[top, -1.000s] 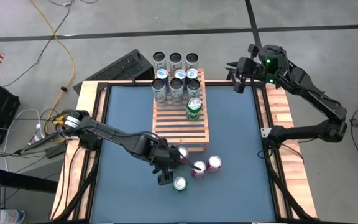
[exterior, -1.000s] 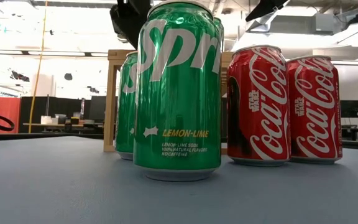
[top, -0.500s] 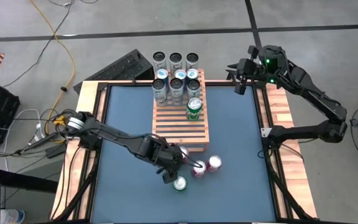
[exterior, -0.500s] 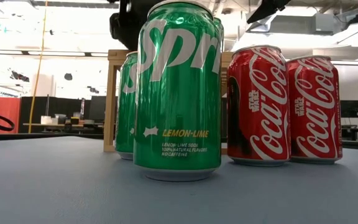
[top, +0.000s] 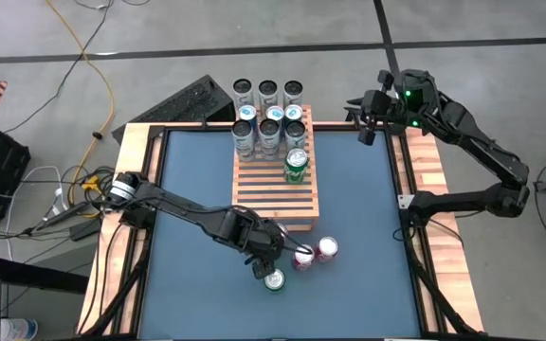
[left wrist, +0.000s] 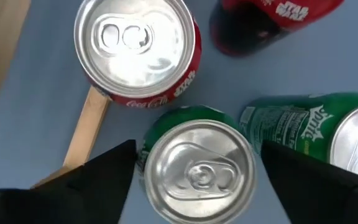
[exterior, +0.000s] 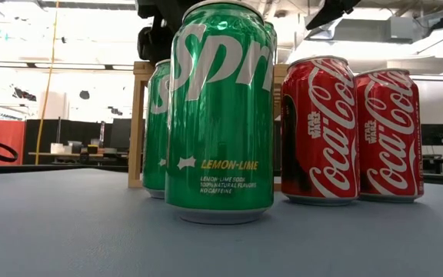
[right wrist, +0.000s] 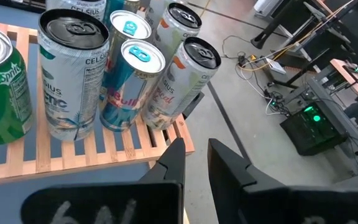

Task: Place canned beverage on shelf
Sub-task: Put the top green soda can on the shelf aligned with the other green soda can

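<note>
The light-brown slatted wooden shelf (top: 275, 170) lies mid-table, its far end crowded with tall slim cans (top: 268, 133) in rows, a green soda can (top: 296, 165) just nearer. Before the shelf's near edge stand three red cola cans (top: 315, 252), with a green lemon-lime can (top: 274, 279) nearest.
</note>
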Available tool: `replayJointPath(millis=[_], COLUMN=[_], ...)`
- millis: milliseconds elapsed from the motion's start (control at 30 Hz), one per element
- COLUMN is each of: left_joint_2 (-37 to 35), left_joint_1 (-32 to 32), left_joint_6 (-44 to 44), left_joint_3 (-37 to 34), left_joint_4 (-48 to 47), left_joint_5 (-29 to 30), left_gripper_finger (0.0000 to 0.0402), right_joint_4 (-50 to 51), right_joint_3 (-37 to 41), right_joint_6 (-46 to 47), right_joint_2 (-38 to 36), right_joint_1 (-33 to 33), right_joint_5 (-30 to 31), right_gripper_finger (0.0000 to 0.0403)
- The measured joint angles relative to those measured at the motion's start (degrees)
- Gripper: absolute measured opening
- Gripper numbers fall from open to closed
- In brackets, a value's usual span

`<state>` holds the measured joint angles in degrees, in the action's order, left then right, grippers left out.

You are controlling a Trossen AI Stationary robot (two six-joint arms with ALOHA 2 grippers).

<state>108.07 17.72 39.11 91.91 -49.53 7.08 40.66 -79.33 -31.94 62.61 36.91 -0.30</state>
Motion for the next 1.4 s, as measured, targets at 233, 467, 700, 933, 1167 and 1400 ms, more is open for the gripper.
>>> replayJointPath(millis=[233,467,700,933,1167,1400], left_joint_2=[-0.2,-0.1,0.1,0.1,0.1,-0.1], left_joint_1=[0.0,0.0,0.1,-0.6,-2.2,-6.7], left_joint_6=[-0.1,0.4,0.6,-0.6,-6.4,-16.4], left_joint_3=[-0.8,0.6,5.6,12.4,24.4,36.6], left_joint_4=[1.2,-0.3,-6.3,-12.4,-22.8,-32.1], left_joint_5=[-0.8,-2.0,-3.0,-1.7,-2.2,-0.2], left_gripper_finger=[0.0232,0.0232,0.0232,0.0232,0.0232,0.0232], right_joint_4=[0.1,0.1,0.1,0.1,0.1,0.1], right_joint_3=[0.0,0.0,0.0,0.0,0.0,0.0], right_joint_6=[0.0,0.0,0.0,0.0,0.0,0.0], right_joint_2=[0.0,0.0,0.0,0.0,0.0,0.0], right_joint_1=[0.0,0.0,0.0,0.0,0.0,0.0], right_joint_5=[0.0,0.0,0.0,0.0,0.0,0.1], right_gripper_finger=[0.0064,0.0064,0.0064,0.0064,0.0064,0.0064])
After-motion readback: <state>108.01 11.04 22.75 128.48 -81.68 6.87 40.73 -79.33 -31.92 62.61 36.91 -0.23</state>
